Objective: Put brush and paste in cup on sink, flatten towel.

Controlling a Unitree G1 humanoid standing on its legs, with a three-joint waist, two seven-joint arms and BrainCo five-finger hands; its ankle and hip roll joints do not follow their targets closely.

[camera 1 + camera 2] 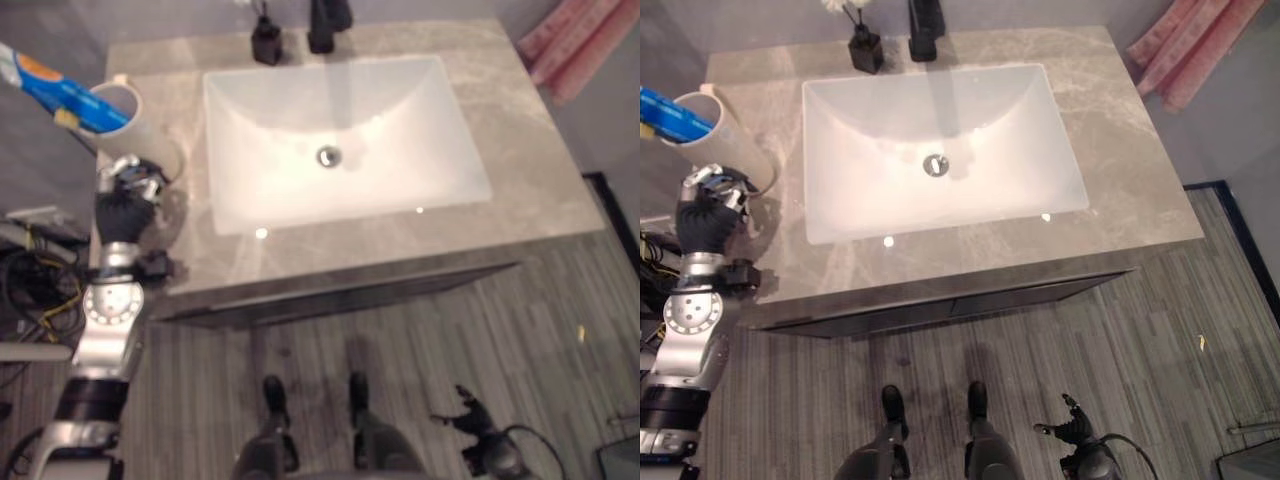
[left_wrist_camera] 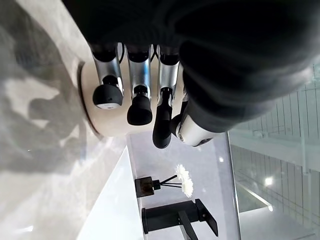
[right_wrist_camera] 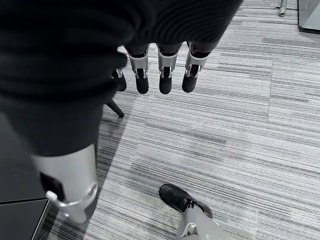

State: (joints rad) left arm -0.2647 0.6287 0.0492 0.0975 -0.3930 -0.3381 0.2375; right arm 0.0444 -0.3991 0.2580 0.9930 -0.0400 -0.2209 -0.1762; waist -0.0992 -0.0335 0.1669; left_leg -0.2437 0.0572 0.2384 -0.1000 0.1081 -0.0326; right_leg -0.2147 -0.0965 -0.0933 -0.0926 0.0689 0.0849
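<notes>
Fingers (image 2: 140,95) of left hand (image 1: 125,205) just beside cup (image 1: 135,120); relaxed.

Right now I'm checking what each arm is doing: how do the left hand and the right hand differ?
The left hand is up at the counter, fingers beside the cup; the right hand hangs low over the striped floor. The left hand's fingers are near the cup's base, while the right hand's fingers have nothing near them. Both hold nothing, with fingers relaxed.

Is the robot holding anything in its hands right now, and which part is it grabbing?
Nothing is held. The left hand hovers beside the cup, fingers relaxed, not gripping it. The right hand hangs open over the floor.
</notes>
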